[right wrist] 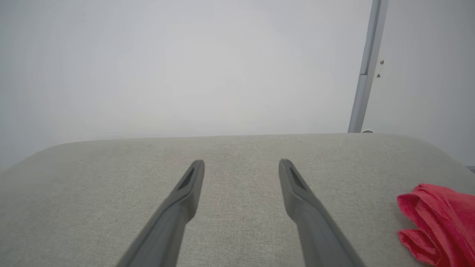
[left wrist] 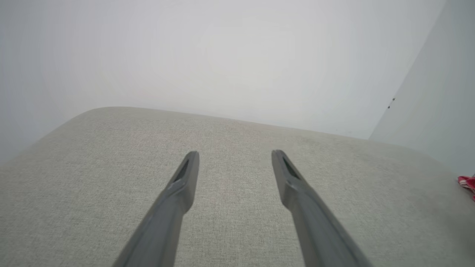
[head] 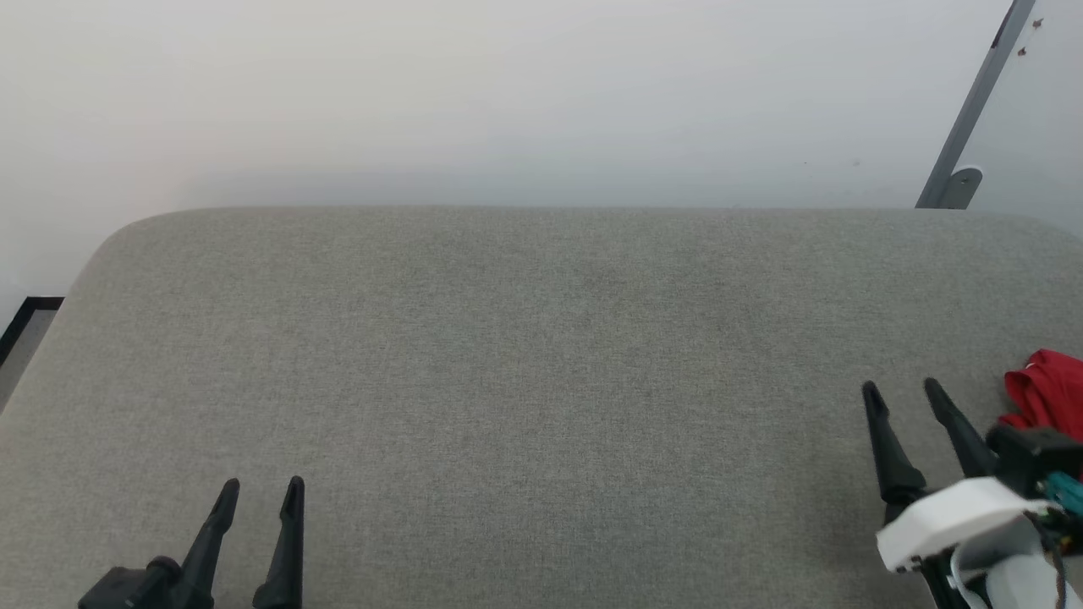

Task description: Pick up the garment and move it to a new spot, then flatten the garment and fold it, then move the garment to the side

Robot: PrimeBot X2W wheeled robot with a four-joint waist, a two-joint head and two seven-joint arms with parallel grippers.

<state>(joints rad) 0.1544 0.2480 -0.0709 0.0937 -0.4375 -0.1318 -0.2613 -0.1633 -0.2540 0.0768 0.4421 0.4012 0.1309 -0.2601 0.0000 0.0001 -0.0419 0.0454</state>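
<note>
- Grey upholstered surface (head: 541, 355): broad, with a bare middle. Its right and near edges run out of the head view, so the room beyond the garment cannot be judged. Risk: the soft weave may catch a low fingertip during a scoop.
- Garment (head: 1049, 391): red and bunched, lying on the surface at its right side, just right of the right fingers. It is mostly cut off by the frame edge and partly behind the wrist housing. Sleeves, collar and hem cannot be told apart. Risk: a pinch takes one loose fold only, and the cloth trails or slides off the right edge when lifted. It could also take several layers, which would make flattening harder.
- Right fingers (head: 884, 440): spread wide, holding nothing, pointing past the garment rather than at it. Risk: they close on air unless the wrist turns right first.
- Left fingers (head: 288, 533): spread wide and empty at near left, well apart from the garment. Risk: a two-arm lift needs a long cross-reach, and the arms could collide.
</note>
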